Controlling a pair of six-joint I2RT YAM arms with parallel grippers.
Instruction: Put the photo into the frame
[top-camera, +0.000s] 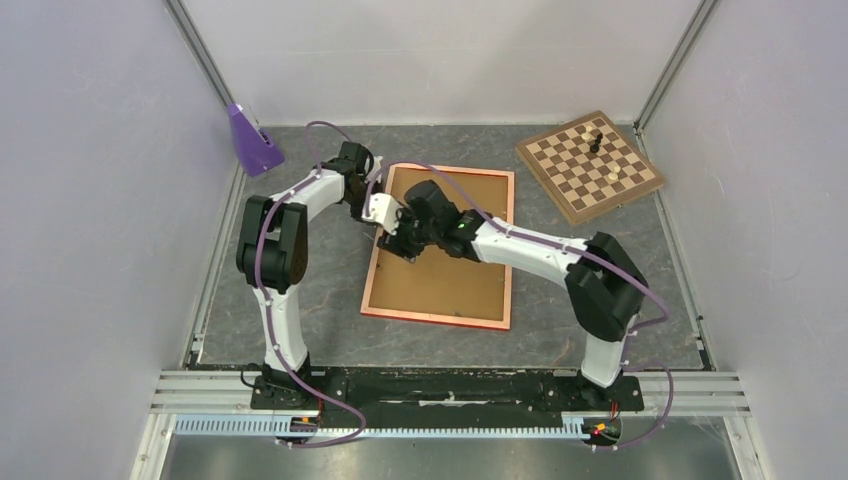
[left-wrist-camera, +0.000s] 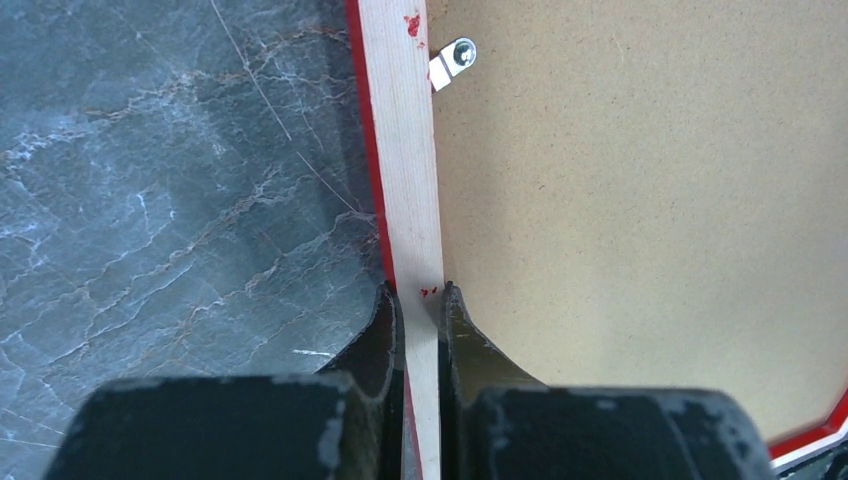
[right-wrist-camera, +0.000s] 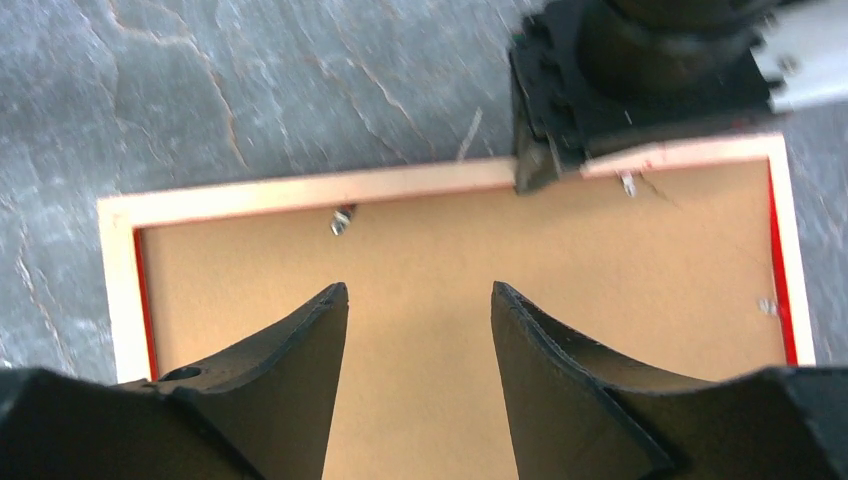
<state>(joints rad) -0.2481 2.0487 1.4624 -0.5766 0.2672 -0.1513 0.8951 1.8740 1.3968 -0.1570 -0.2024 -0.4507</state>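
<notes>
Orange-red frame (top-camera: 435, 319), seemingly plain brown backing (top-camera: 450, 285).

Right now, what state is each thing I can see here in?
left gripper: shut on the frame's side rail.
right gripper: open, above the backing board.
frame: lying flat, back side up.
backing board: lying inside the frame.
chessboard: flat, with a few pieces on it.
photo: not visible.

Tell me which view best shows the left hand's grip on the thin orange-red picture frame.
Left wrist: the left hand clamps the frame rail, close up. Right wrist shows it from across; top view, only small.
</notes>
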